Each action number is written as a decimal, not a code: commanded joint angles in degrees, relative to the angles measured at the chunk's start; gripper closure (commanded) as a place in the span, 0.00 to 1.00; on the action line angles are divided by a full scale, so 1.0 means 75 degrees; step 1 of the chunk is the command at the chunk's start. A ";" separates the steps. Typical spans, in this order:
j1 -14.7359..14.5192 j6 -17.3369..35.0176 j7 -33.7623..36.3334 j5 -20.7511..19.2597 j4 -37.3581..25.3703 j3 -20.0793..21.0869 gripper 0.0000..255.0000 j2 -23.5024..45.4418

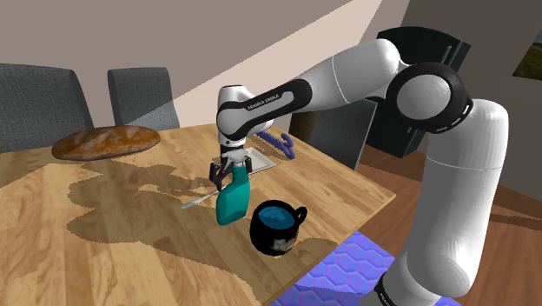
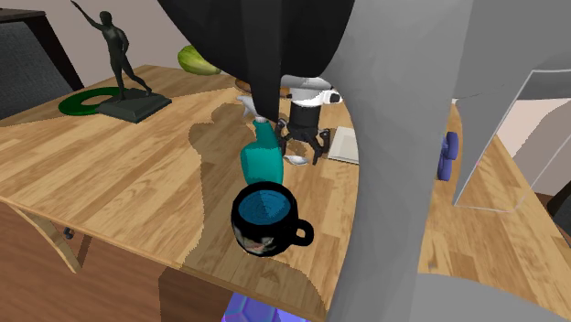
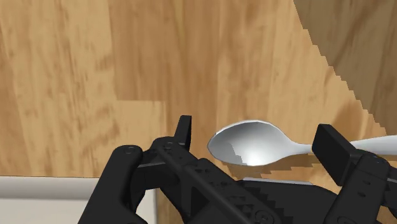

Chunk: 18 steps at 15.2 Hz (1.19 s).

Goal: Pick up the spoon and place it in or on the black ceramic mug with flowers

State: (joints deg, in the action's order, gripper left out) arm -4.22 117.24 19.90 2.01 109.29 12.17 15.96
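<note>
A shiny metal spoon (image 3: 254,143) lies flat on the wooden table (image 1: 104,243). Its bowl sits between my two fingers, and its handle runs out past one fingertip (image 3: 332,144). My gripper (image 3: 257,133) is open and low over the spoon, with the jaws standing apart on either side of the bowl. From the shoulder view the gripper (image 1: 224,174) hangs just behind a teal spray bottle (image 1: 233,198), and the spoon handle (image 1: 195,202) pokes out toward that view's left. The black mug (image 1: 276,228) with a flower pattern and blue inside stands near the table's front edge, beside the bottle.
A bread loaf (image 1: 106,142) lies at the back left, with two grey chairs (image 1: 143,94) behind. A white tray (image 2: 343,144) and a purple object (image 2: 448,155) lie past the gripper. A dark statue (image 2: 119,64), a green ring (image 2: 87,101) and a green fruit (image 2: 197,62) occupy the far side.
</note>
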 commanded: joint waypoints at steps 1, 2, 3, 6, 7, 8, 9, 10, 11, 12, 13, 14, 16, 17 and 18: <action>-0.0008 0.0246 0.0002 -0.0015 0.0156 -0.0005 0.00 0.0088; -0.0008 0.0246 0.0002 -0.0015 0.0157 -0.0005 0.00 0.0087; -0.0008 0.0246 0.0002 -0.0015 0.0156 -0.0005 0.00 0.0087; -0.0008 0.0246 0.0002 -0.0015 0.0156 -0.0005 0.00 0.0088; -0.0008 0.0246 0.0002 -0.0015 0.0156 -0.0005 0.00 0.0088; -0.0008 0.0246 0.0002 -0.0015 0.0156 -0.0005 0.00 0.0088; -0.0008 0.0245 0.0001 -0.0015 0.0155 -0.0005 0.00 0.0087; -0.0008 0.0245 0.0001 -0.0015 0.0155 -0.0005 1.00 0.0087; -0.0008 0.0245 0.0001 -0.0015 0.0155 -0.0005 1.00 0.0087; -0.0008 0.0245 0.0002 -0.0015 0.0155 -0.0005 1.00 0.0087; -0.0008 0.0245 0.0002 -0.0015 0.0155 -0.0005 1.00 0.0088; -0.0008 0.0245 0.0002 -0.0015 0.0155 -0.0005 1.00 0.0088; -0.0008 0.0246 0.0002 -0.0015 0.0157 -0.0005 1.00 0.0086; -0.0008 0.0246 0.0002 -0.0015 0.0156 -0.0005 1.00 0.0087; -0.0008 0.0246 0.0002 -0.0015 0.0156 -0.0005 1.00 0.0087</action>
State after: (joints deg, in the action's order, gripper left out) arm -4.27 119.09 19.91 1.90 110.46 12.13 16.61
